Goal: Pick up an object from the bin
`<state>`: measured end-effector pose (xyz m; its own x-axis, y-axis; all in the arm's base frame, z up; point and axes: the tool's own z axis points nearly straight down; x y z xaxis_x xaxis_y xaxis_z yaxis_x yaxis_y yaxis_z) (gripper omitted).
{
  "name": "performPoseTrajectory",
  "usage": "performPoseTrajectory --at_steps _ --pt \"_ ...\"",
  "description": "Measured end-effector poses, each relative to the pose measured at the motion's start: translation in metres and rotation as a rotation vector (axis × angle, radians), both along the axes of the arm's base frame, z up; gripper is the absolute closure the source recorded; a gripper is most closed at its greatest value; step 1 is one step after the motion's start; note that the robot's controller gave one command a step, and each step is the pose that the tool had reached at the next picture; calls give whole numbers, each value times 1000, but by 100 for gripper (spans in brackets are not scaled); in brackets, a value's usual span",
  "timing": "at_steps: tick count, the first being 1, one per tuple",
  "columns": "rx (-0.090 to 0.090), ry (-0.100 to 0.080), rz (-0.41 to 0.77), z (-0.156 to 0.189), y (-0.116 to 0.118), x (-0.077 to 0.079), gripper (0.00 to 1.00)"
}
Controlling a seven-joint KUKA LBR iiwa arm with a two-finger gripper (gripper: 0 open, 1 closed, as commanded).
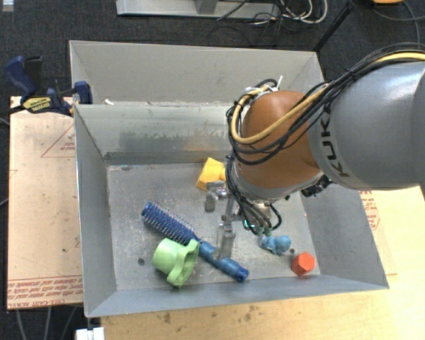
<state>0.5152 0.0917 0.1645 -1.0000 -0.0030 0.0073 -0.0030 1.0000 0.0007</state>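
Pincer (219, 227) is low at mid-bin, fingers spread and empty, probably to straddle the blue hairbrush (171, 227) handle beside its near tip. Yellow block (211, 172) sits just beyond it.

The grey arm (382, 119) bears black letters "KUKA", partly hidden.

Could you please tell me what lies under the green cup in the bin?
The blue hairbrush runs beneath the green cup; bristles show upper left, handle right. The brush's middle and the floor below are covered.
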Motion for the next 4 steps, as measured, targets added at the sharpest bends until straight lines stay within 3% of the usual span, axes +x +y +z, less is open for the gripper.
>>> performPoseTrajectory --at_steps 1,2,3,4 --pt "2 -12 115 -96 42 -25 0" --pt "1 -12 111 -95 40 -25 100" --pt "1 -10 98 -94 11 13 100" --pt "2 -18 149 108 32 39 100"
